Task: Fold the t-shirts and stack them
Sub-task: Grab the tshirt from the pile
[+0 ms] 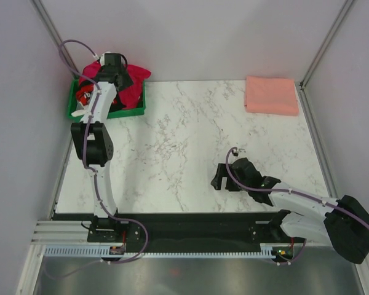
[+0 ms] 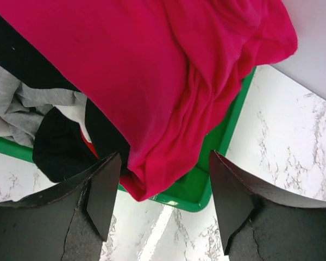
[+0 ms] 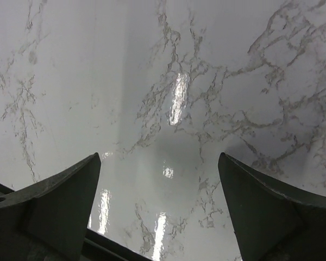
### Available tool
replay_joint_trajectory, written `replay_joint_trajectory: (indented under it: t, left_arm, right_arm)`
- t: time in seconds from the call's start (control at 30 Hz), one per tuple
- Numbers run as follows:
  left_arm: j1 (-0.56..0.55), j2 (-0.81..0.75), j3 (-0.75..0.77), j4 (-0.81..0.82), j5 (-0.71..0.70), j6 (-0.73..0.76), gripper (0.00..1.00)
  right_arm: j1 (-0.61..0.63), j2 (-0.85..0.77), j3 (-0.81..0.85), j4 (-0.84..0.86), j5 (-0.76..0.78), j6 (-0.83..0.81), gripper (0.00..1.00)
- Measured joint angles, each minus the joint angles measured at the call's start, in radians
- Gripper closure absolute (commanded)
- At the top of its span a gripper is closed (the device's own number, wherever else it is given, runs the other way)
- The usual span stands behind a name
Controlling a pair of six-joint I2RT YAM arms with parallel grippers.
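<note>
The crimson red t-shirt (image 1: 130, 86) lies crumpled in the green bin (image 1: 135, 109) at the far left, spilling over its rim; the left wrist view shows it (image 2: 152, 81) draped over the bin's edge (image 2: 217, 163). My left gripper (image 2: 163, 190) is open and empty just above the bin's near edge; it shows over the bin from above (image 1: 115, 69). The pale salmon pink t-shirt (image 1: 271, 94) lies folded flat at the far right of the table. My right gripper (image 1: 224, 177) is open and empty over bare marble (image 3: 163, 109) near the front.
Black, grey and white cloth (image 2: 38, 109) also lies in the bin under the red shirt. White walls close in the table on three sides. The marble tabletop (image 1: 184, 147) stretches between the bin and the pink shirt.
</note>
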Motion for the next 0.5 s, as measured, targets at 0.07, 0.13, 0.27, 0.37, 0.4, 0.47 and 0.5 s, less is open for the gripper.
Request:
replay_joint_trajectory:
  t: [0.07, 0.13, 0.27, 0.37, 0.4, 0.47, 0.5]
  left_arm:
    - [0.003, 0.021, 0.021, 0.0, -0.011, 0.0, 0.27]
    - [0.005, 0.046, 0.047, 0.0, -0.017, 0.001, 0.27]
    - [0.011, 0.085, 0.087, 0.003, -0.019, 0.001, 0.28]
    - [0.012, 0.097, 0.098, 0.005, -0.017, 0.001, 0.29]
    - [0.013, 0.098, 0.098, 0.006, -0.016, 0.001, 0.3]
    - [0.014, 0.098, 0.102, 0.01, -0.014, 0.001, 0.3]
    - [0.014, 0.098, 0.105, 0.013, -0.013, 0.0, 0.3]
  right_arm:
    - [0.0, 0.021, 0.0, 0.032, 0.0, 0.0, 0.02]
    - [0.0, 0.046, 0.003, 0.066, 0.0, -0.001, 0.02]
    - [-0.005, 0.099, 0.008, 0.143, -0.007, -0.002, 0.02]
    - [-0.02, 0.149, 0.016, 0.205, -0.028, -0.004, 0.02]
    - [-0.029, 0.17, 0.021, 0.23, -0.039, -0.004, 0.02]
    - [-0.042, 0.199, 0.028, 0.267, -0.059, -0.005, 0.02]
    - [-0.045, 0.207, 0.029, 0.28, -0.066, -0.005, 0.02]
